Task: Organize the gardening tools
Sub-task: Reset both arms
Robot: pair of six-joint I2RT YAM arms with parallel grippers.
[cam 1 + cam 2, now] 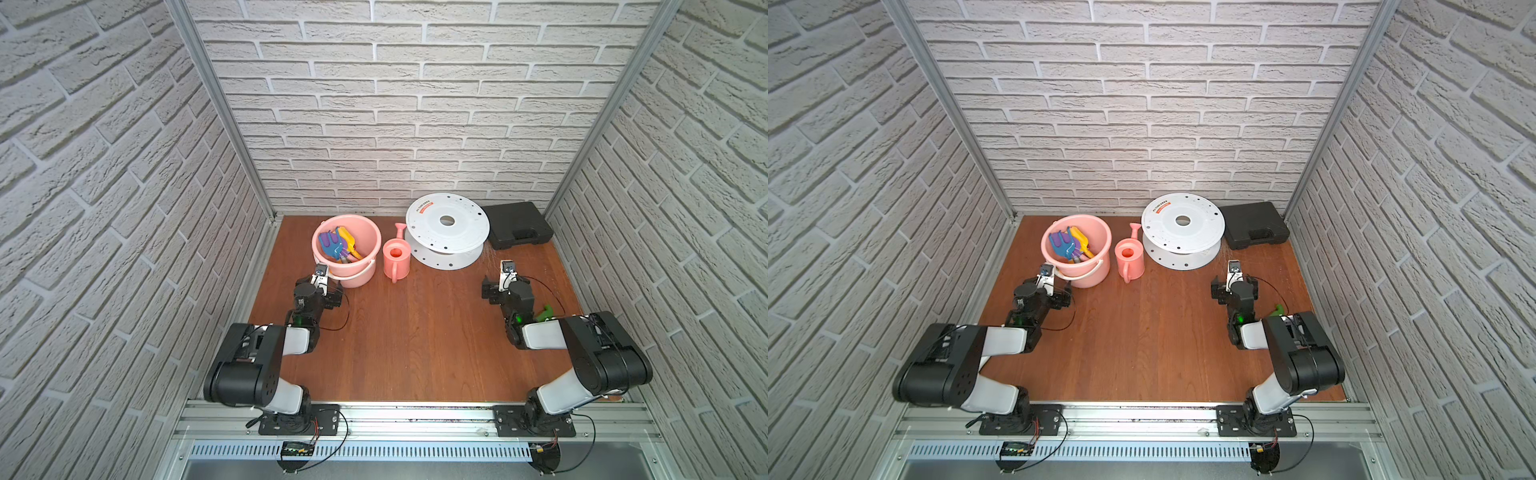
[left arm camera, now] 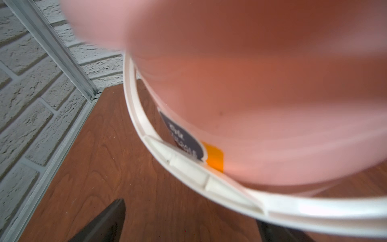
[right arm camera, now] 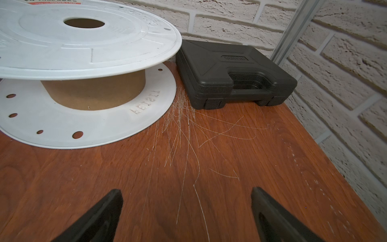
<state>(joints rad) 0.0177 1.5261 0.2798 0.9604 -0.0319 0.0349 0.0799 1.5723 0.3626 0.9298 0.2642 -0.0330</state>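
Gardening tools point(image 1: 337, 245) stand bunched in the pink bucket point(image 1: 358, 274), and neither arm holds anything.
In both top views, blue, yellow, purple and teal heads lean together inside the bucket at the far left of the tabletop point(image 1: 415, 345). They look like light, stiff, smooth plastic, likely slippery, so the narrow handle is probably the best place to pinch. In the left wrist view, the left fingers point(image 2: 104, 220) are spread wide and empty, close against the blurred bucket wall and its white handle point(image 2: 188, 169); no tools show here. In the right wrist view, the right fingers point(image 3: 100, 215) are equally wide and empty over scratched wood, facing a white spool point(image 3: 88, 42) and a black case point(image 3: 226, 71).
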